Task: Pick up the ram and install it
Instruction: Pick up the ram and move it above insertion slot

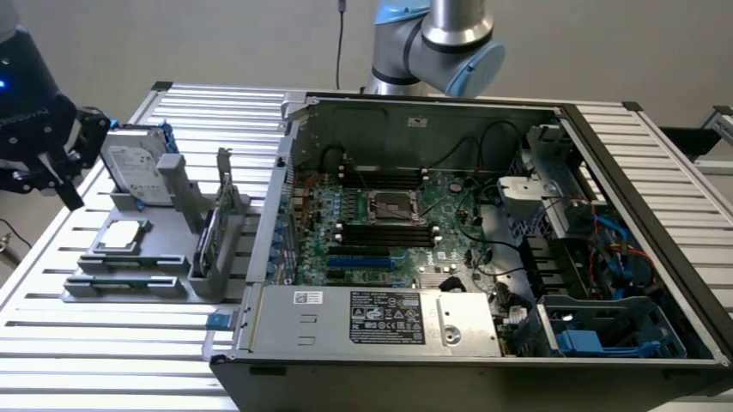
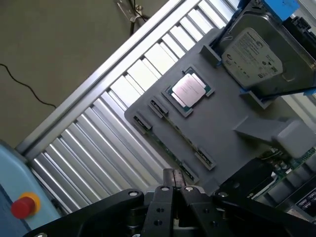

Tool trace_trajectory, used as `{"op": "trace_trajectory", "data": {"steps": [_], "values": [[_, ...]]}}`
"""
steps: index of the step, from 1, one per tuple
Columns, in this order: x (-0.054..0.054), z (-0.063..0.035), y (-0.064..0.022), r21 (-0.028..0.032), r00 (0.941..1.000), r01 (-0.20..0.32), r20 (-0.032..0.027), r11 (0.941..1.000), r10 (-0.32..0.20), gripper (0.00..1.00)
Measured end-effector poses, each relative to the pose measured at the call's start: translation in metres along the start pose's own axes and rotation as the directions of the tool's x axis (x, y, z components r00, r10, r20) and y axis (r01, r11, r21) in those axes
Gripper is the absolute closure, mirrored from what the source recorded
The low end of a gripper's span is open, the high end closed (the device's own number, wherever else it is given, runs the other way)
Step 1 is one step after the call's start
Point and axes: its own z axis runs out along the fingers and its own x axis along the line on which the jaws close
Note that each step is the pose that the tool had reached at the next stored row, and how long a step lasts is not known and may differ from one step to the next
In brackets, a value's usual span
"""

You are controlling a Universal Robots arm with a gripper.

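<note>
The ram (image 2: 170,149) is a thin green stick lying on edge in a clipped slot of the grey holder (image 2: 222,128), beside the small square silver chip (image 2: 189,90). In the exterior view the ram (image 1: 115,281) sits at the holder's front, on the exterior view's left. My gripper (image 2: 174,174) is shut with nothing between its fingers, hovering above the slatted table just off the holder's ram side. In the exterior view the black gripper (image 1: 67,190) hangs at the far left, above and beside the holder (image 1: 172,287). The motherboard's black slots (image 1: 387,232) lie inside the open case.
The open computer case (image 1: 458,343) takes up the middle and the exterior view's right. A silver hard drive with blue rails (image 1: 136,163) leans at the back of the holder. Grey uprights (image 1: 223,223) stand between holder and case. A red button (image 2: 22,206) sits off the table edge.
</note>
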Motion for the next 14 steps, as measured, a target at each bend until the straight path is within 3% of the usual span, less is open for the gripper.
{"op": "trace_trajectory", "data": {"steps": [4, 7, 11, 14], "values": [[-0.0001, 0.0026, -0.0001, 0.0037, 0.9974, 0.072, -0.0025, 0.9974, -0.072, 0.89], [-0.0003, 0.0047, -0.0002, 0.0065, 0.9920, 0.126, -0.0044, 0.9920, -0.126, 0.89], [-0.0004, 0.0074, -0.0002, 0.0099, 0.9804, 0.197, -0.0073, 0.9803, -0.197, 0.89], [-0.0005, 0.0098, -0.0003, 0.0145, 0.9679, 0.251, -0.0086, 0.9678, -0.251, 0.89]]}}
